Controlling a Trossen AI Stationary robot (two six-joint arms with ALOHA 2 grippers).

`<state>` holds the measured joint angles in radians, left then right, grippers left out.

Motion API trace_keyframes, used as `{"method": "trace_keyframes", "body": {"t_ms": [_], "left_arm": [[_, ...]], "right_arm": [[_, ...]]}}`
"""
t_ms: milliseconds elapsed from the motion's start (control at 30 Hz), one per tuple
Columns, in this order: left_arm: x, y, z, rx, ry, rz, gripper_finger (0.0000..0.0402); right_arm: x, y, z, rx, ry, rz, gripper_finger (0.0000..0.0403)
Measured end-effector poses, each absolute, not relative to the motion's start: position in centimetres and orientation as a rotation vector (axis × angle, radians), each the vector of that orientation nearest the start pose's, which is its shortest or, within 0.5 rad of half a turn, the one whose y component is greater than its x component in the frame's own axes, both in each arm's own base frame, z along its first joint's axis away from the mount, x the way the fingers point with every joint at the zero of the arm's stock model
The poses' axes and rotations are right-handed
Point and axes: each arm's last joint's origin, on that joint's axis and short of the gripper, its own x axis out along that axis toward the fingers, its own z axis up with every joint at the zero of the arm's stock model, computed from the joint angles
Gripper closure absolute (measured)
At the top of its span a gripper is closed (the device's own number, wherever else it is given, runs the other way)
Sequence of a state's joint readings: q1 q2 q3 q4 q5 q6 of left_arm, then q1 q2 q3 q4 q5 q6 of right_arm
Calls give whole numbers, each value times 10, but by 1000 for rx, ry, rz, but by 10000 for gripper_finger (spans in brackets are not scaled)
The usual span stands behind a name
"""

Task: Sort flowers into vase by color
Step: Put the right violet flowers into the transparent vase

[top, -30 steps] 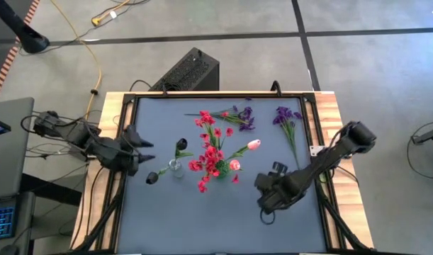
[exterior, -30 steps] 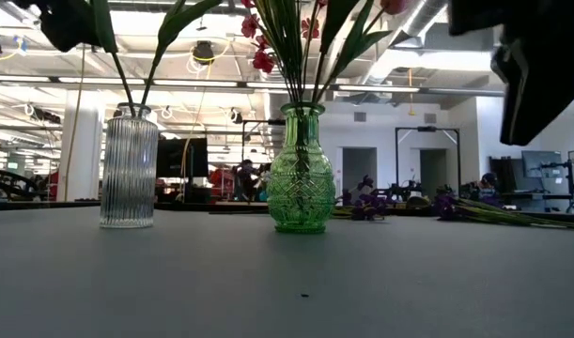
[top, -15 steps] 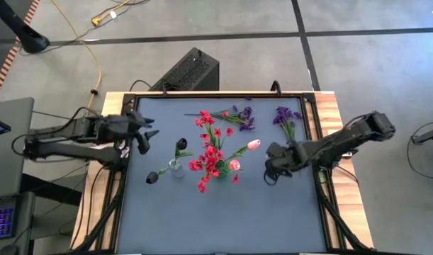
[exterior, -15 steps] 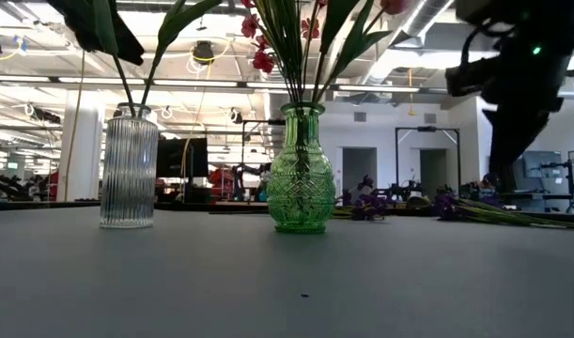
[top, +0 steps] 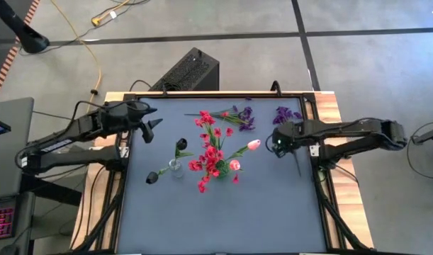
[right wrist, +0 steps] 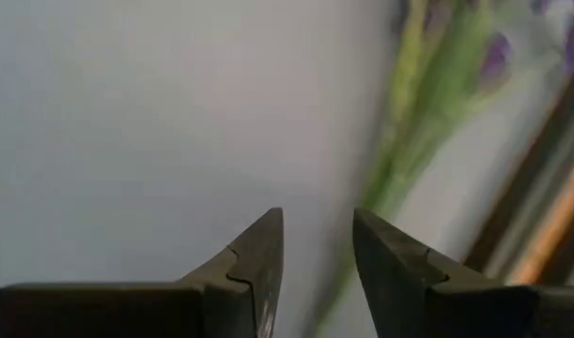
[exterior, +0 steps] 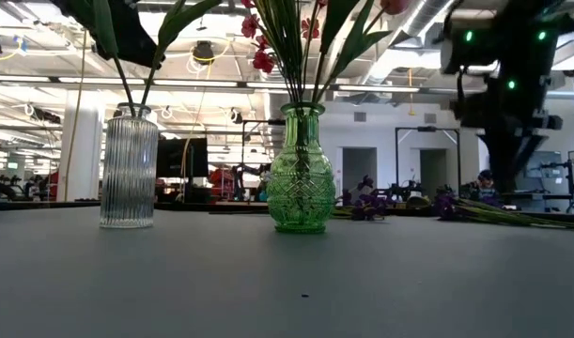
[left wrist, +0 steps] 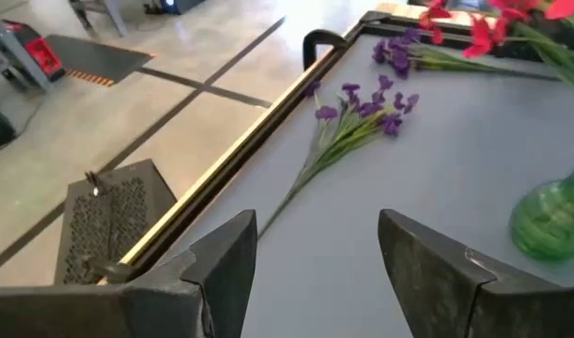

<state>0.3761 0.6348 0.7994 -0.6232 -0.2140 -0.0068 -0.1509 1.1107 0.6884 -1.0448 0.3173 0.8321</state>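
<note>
A green vase (top: pixel 220 172) (exterior: pixel 301 178) stands mid-table with red blossom clusters (top: pixel 210 152) and pink-white tulips (top: pixel 254 144) in it. Left of it, a clear ribbed vase (top: pixel 175 168) (exterior: pixel 129 167) holds dark tulips (top: pixel 181 144). Purple flowers lie flat near the far edge: one spray (top: pixel 242 117) (left wrist: pixel 362 108) and another (top: pixel 285 115) (right wrist: pixel 423 131) by the right rail. My right gripper (top: pixel 277 146) (right wrist: pixel 318 225) hovers open just left of that right spray's stem. My left gripper (top: pixel 153 125) (left wrist: pixel 315 225) is open above the table's far-left part.
A black box (top: pixel 191 71) sits on the floor beyond the far edge. Dark frame rails (top: pixel 312 127) border the grey mat. The near half of the mat (top: pixel 223 219) is bare.
My right gripper has swung from the table's near-right part toward the far edge, ending beside the right purple spray's stem. My left gripper has moved toward the far edge and a little right. The vases and flowers have stayed put.
</note>
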Motion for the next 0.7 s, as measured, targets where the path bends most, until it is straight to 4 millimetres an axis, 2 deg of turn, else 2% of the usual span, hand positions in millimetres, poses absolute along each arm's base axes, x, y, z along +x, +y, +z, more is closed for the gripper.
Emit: {"method": "trace_keyframes", "body": {"t_ms": [200, 500, 700], "left_arm": [[115, 55, 310, -56, 468, 579, 190], [117, 55, 305, -63, 466, 551, 190], [117, 55, 306, -60, 465, 550, 190]], "right_arm": [[140, -55, 182, 578, 1307, -1059, 248], [134, -77, 171, 652, 1274, -1039, 248], [126, -84, 160, 713, 1255, -1078, 248]]}}
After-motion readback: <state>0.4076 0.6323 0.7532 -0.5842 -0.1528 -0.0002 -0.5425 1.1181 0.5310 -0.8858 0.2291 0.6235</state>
